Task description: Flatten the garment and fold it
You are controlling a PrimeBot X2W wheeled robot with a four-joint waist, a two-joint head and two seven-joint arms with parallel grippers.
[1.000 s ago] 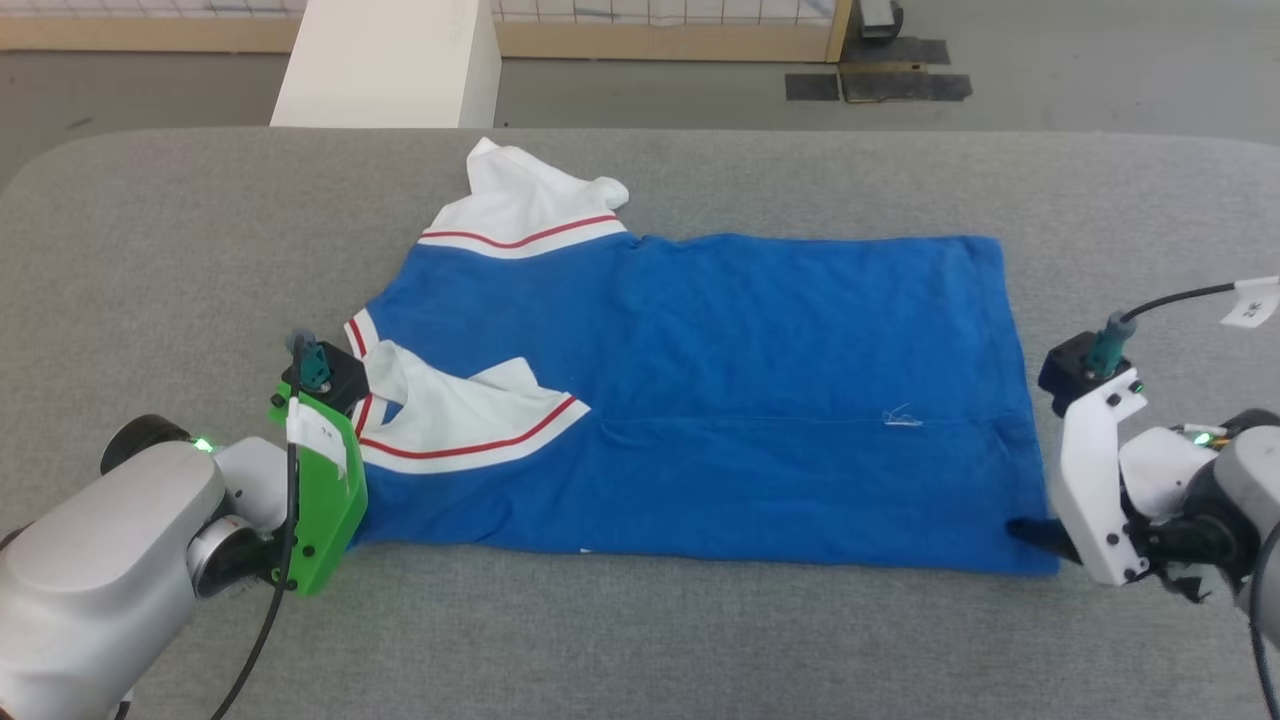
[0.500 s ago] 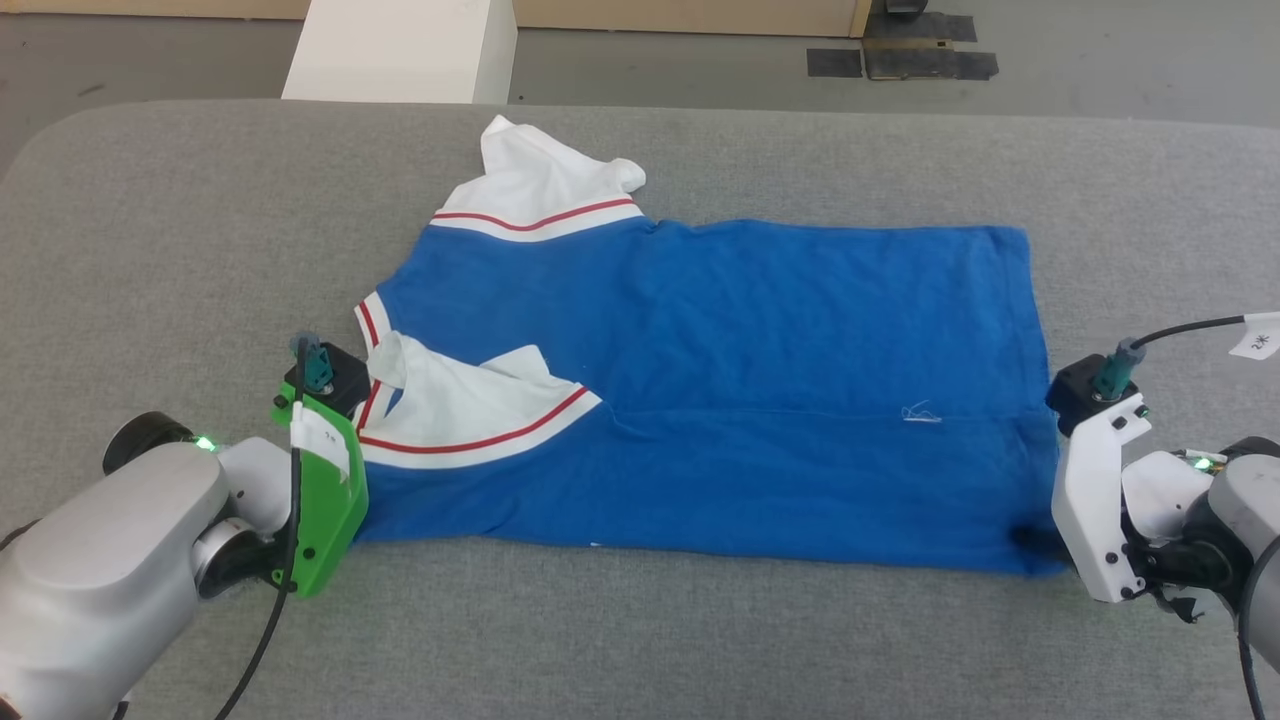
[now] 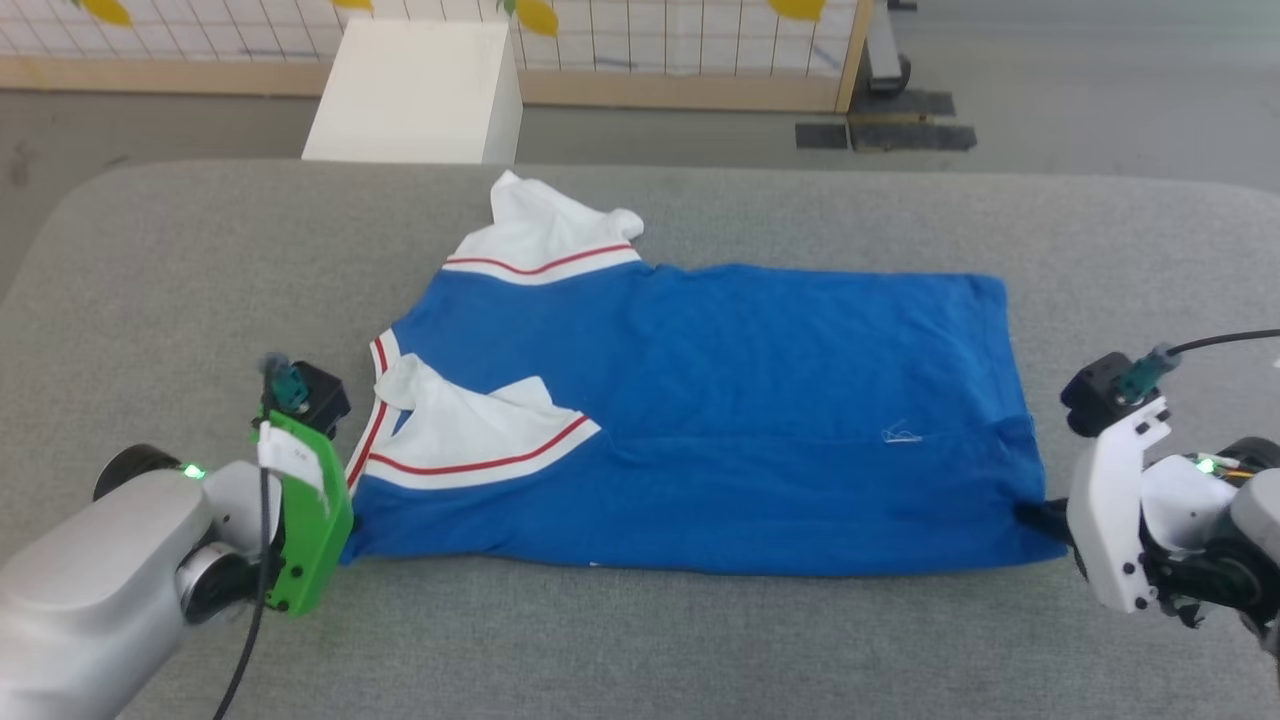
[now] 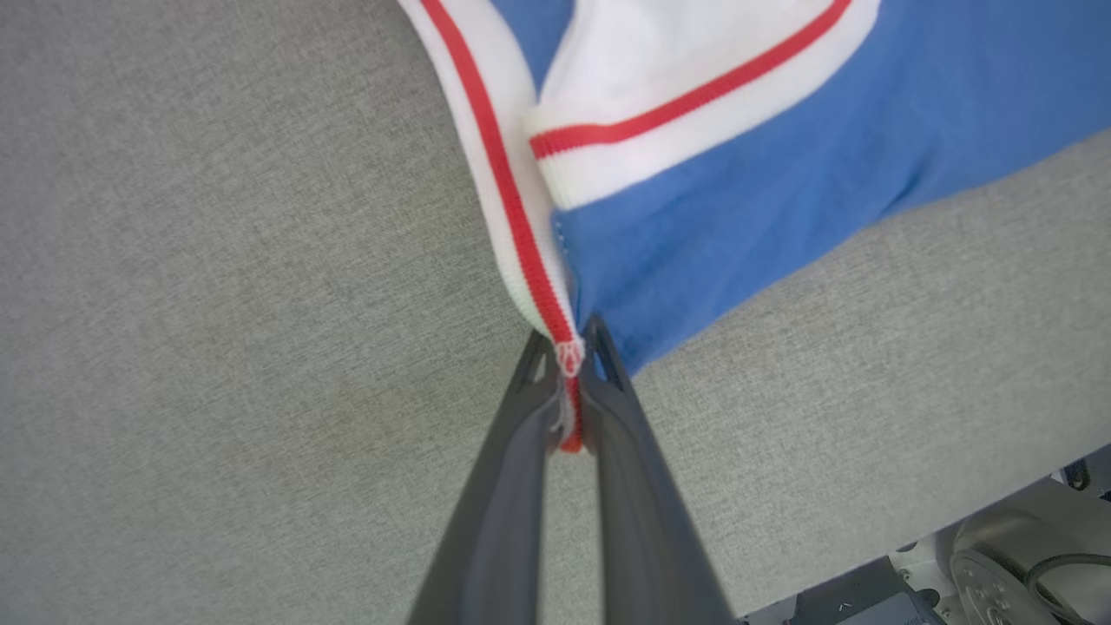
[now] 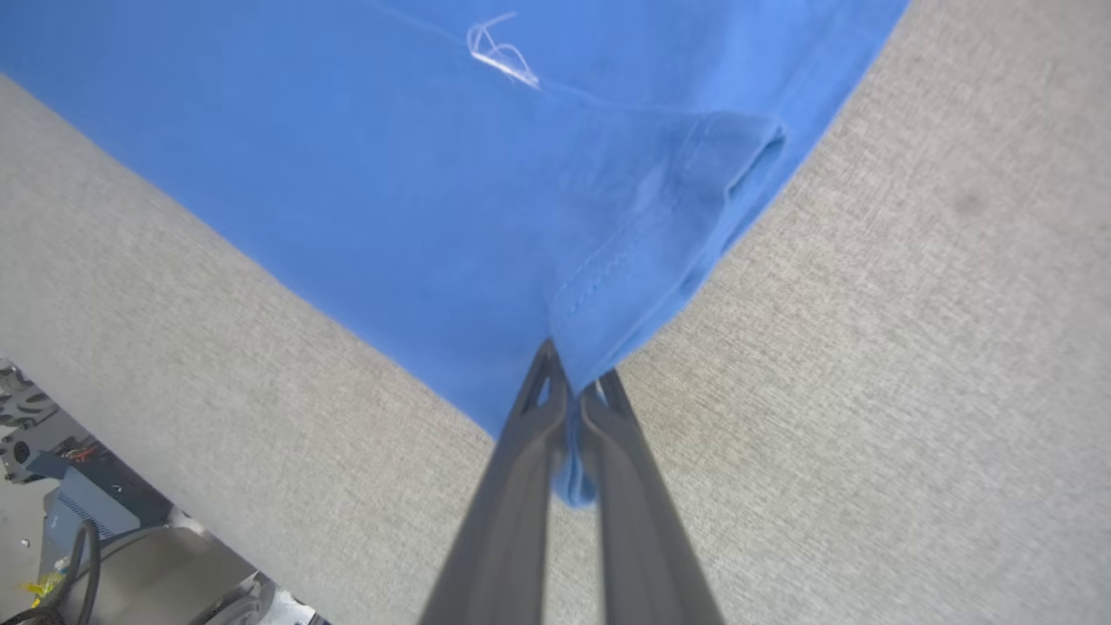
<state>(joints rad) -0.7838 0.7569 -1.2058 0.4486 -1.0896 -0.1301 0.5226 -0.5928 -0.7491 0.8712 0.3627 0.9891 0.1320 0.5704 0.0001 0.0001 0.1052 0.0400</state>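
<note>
The garment (image 3: 720, 420), a bright blue jersey with white sleeves and red-and-white trim, lies spread across the grey padded table (image 3: 640, 640), its near side folded in to about the middle. One white sleeve (image 3: 470, 435) is laid over the blue; the other (image 3: 545, 230) sticks out at the far side. My left gripper (image 4: 568, 347) is shut on the striped trim at the near-left corner (image 3: 350, 548). At the near-right hem corner (image 5: 608, 295), my right gripper (image 5: 573, 373) is shut on the blue cloth, its dark fingers (image 3: 1035, 515) touching the garment's edge.
A white box (image 3: 415, 90) stands on the floor beyond the table's far edge, in front of a wood-framed grid fence (image 3: 700, 40). Black tape patches (image 3: 885, 135) mark the floor. Bare grey table surface surrounds the garment on all sides.
My right gripper has closed on the garment's near-right corner. The head camera has shifted, so the whole picture sits differently. My left gripper keeps its hold on the trim.
</note>
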